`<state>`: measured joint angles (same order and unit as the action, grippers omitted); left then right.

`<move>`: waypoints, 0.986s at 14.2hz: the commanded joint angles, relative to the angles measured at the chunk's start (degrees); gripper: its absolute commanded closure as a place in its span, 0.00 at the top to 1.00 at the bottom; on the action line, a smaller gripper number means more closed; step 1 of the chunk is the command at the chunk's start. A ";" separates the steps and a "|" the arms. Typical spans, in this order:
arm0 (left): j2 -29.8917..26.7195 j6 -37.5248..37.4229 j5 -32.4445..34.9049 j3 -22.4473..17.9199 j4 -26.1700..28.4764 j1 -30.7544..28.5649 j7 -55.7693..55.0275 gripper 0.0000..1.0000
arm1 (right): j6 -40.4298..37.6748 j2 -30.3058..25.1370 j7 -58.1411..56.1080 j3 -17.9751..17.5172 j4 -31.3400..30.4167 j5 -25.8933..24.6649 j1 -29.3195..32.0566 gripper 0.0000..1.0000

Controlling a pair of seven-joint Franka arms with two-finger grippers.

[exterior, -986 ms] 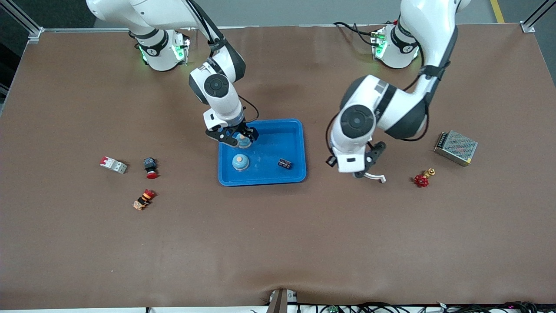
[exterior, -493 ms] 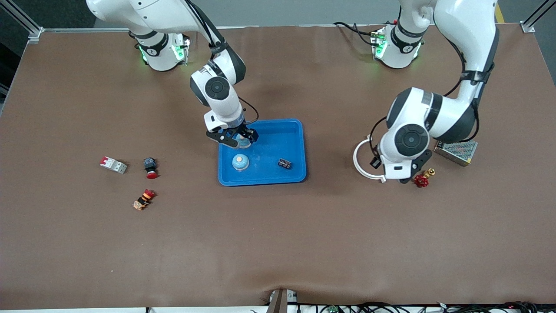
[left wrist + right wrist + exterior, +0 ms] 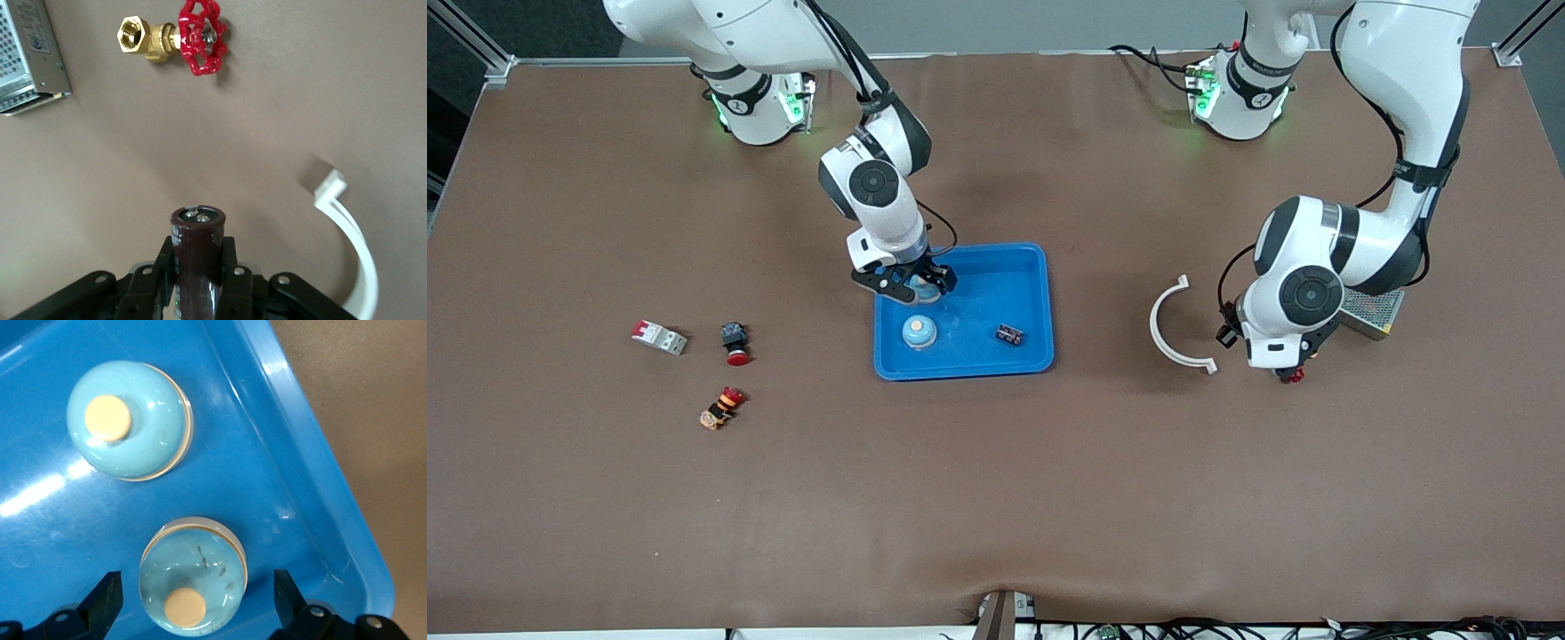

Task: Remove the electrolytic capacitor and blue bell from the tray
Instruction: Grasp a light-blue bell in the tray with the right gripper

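Note:
A blue tray [image 3: 1032,307] holds two light-blue bells with cream buttons and a small black capacitor [image 3: 1009,334]. My right gripper [image 3: 907,283] is open and low in the tray, its fingers [image 3: 107,597] on either side of one bell [image 3: 193,577] without touching it. The other bell [image 3: 919,332] sits nearer the front camera and also shows in the right wrist view [image 3: 130,420]. My left gripper [image 3: 1288,367] is shut on a dark brown cylindrical capacitor [image 3: 198,253], held above the table near a red-handled brass valve [image 3: 197,37].
A white curved plastic piece [image 3: 1209,364] lies between the tray and my left gripper. A metal mesh power supply [image 3: 1374,307] is toward the left arm's end. A white-red breaker [image 3: 660,337], a red push button [image 3: 735,342] and an orange-red button [image 3: 723,407] lie toward the right arm's end.
My left arm has swung away from the tray toward its own end of the table, ending over the red valve and uncovering the white curved piece. My right gripper has barely moved.

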<state>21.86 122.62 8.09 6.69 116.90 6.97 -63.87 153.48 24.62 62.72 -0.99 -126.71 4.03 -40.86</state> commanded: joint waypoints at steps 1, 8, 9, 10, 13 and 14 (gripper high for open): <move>-1.64 5.60 1.14 0.60 5.08 -1.08 0.24 0.00 | 0.77 0.43 1.62 0.64 -0.03 -0.60 -1.32 0.68; 2.04 9.65 1.05 0.60 5.53 -1.79 -0.64 0.12 | -0.37 0.69 4.34 0.72 1.81 -0.52 -1.06 0.00; 2.22 10.00 1.05 0.60 5.62 -1.70 -0.73 0.13 | -1.86 0.60 4.26 0.72 2.43 -0.43 -0.71 0.00; 2.75 10.18 1.05 0.60 5.62 -1.61 -0.73 0.13 | -4.57 0.34 4.17 0.72 3.83 -0.43 -0.45 0.00; 2.75 10.36 1.14 0.51 5.79 -1.70 -0.82 0.14 | -17.03 0.08 3.73 0.90 10.50 -0.60 -0.27 0.00; 2.58 10.27 1.14 0.51 5.88 -1.70 -0.91 0.14 | -20.03 0.07 3.47 1.33 12.26 -0.69 -0.01 0.00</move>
<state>25.18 132.43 8.11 6.79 122.21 5.75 -63.96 139.13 24.65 65.61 -0.20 -118.54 4.03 -41.15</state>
